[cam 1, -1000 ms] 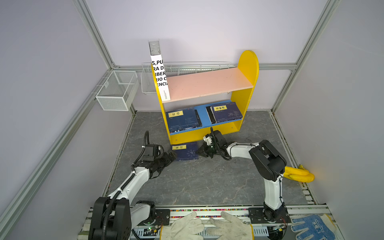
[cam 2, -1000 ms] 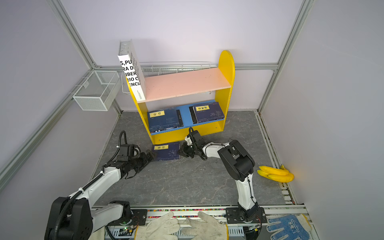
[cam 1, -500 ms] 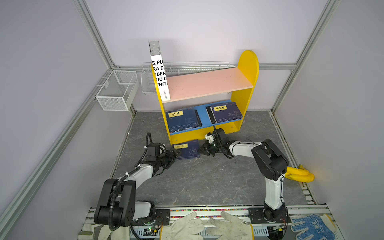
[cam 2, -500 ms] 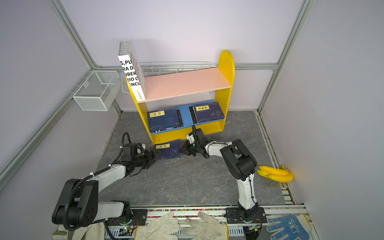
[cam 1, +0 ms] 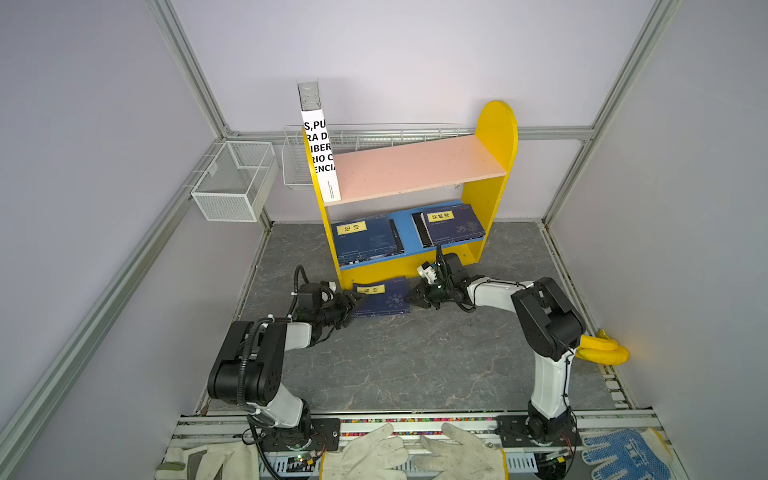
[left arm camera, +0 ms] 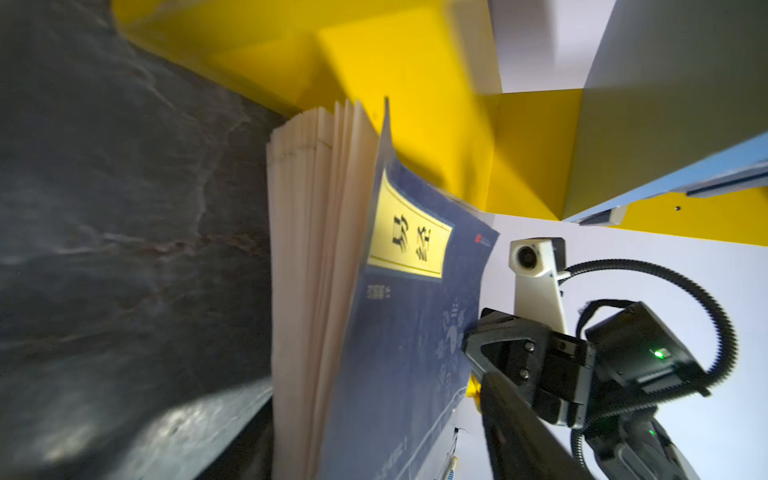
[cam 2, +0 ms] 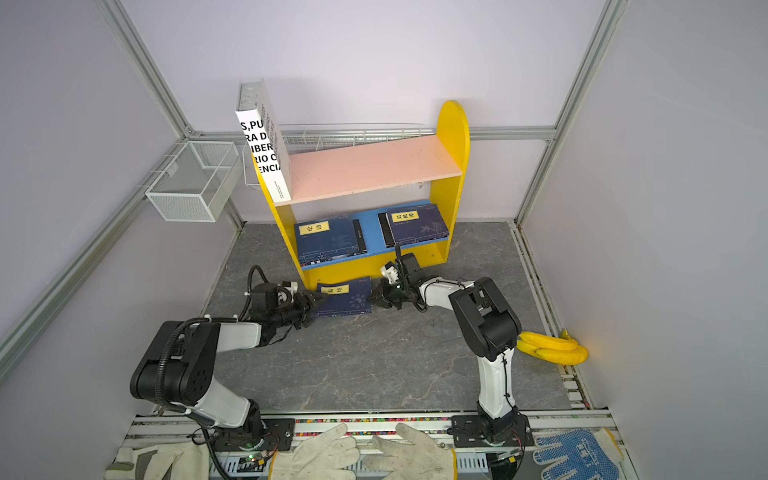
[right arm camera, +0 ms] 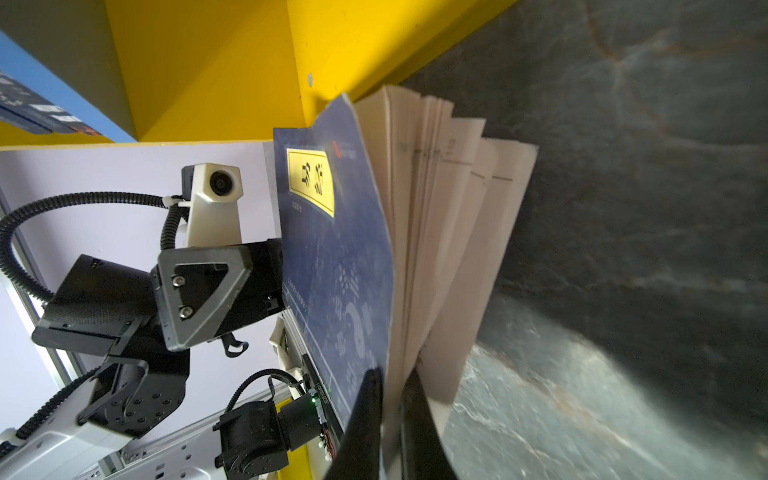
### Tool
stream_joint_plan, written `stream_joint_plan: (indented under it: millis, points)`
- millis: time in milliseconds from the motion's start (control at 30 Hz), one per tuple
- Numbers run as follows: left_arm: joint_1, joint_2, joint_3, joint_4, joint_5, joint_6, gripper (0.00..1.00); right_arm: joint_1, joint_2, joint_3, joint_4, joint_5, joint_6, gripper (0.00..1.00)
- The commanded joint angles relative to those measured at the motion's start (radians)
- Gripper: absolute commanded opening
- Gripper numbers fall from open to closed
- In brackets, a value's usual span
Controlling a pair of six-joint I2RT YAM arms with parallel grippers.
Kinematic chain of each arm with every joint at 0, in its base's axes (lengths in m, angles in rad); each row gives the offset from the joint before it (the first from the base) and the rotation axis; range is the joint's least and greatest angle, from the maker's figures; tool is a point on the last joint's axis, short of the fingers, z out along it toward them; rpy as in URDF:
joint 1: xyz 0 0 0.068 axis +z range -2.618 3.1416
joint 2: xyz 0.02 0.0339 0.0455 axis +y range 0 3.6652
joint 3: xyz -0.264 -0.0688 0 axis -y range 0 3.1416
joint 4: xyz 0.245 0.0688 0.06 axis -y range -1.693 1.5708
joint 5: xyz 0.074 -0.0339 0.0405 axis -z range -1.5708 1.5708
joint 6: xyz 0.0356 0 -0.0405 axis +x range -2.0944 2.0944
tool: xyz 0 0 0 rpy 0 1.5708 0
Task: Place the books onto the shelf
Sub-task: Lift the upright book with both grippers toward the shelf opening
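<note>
Moved across the grey marbled desk (cam 1: 415, 357) over the last second with the left tool (cam 1: 352, 305), staying close by the work, narrowing the jaws on the way. Now seems to straddle the left edge of the navy paperback with a yellow title label (cam 1: 382, 297): jaws apart in the left wrist view, page block and cover between them, not yet clamped. Has kept the right tool (cam 1: 411, 297) at the opposite edge throughout, pinched tight on the cover and a few top leaves, with the rest of the pages fanning loose in the right wrist view. Has also shifted the paperback slightly towards the shelf.

Lies on the desk just in front of the small two-tier wooden shelf with yellow sides (cam 1: 494, 137), close against its yellow foot; touching or not, cannot tell. Further out, shows two flat piles of navy books (cam 1: 365, 241) on the blue lower board (cam 1: 407, 232) and a tall white book with bold black lettering (cam 1: 320, 158) standing at the left end of the pink upper board (cam 1: 415, 166).

Points to a two-handed lift as the step in hand. Looks like the only book left off the shelf, so nearly done. Needs the left jaws shut on the full thickness first; lifted by cover and a few leaves alone, would likely flop open or tear
</note>
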Motion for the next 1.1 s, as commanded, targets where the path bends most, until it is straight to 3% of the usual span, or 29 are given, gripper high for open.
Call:
stream_joint_plan:
  millis: [0, 233, 467, 600, 733, 867, 967, 1067]
  points:
    - [0.004, 0.007, 0.019, 0.116, 0.057, -0.030, 0.69, -0.017, -0.026, 0.008, -0.029, -0.088, -0.072, 0.07]
    - [0.004, 0.016, 0.019, 0.142, 0.090, -0.031, 0.55, -0.039, -0.012, 0.040, -0.075, -0.143, -0.156, 0.07]
    - [0.003, 0.007, 0.021, 0.136, 0.094, -0.034, 0.19, -0.045, -0.016, 0.040, -0.056, -0.158, -0.156, 0.08]
    - [0.002, -0.042, 0.020, 0.093, 0.101, -0.028, 0.02, -0.044, -0.029, 0.019, -0.026, -0.156, -0.136, 0.16]
    - [0.002, -0.153, 0.024, -0.065, 0.091, 0.041, 0.00, -0.051, -0.065, -0.029, 0.039, -0.147, -0.084, 0.33]
    - [0.001, -0.335, 0.071, -0.357, 0.056, 0.169, 0.00, -0.053, -0.148, -0.075, 0.085, -0.132, -0.050, 0.52]
    - [0.001, -0.466, 0.112, -0.498, 0.032, 0.224, 0.00, -0.052, -0.207, -0.100, 0.097, -0.128, -0.031, 0.60]
    - [0.001, -0.543, 0.146, -0.531, 0.020, 0.225, 0.00, -0.046, -0.255, -0.129, 0.141, -0.149, 0.006, 0.65]
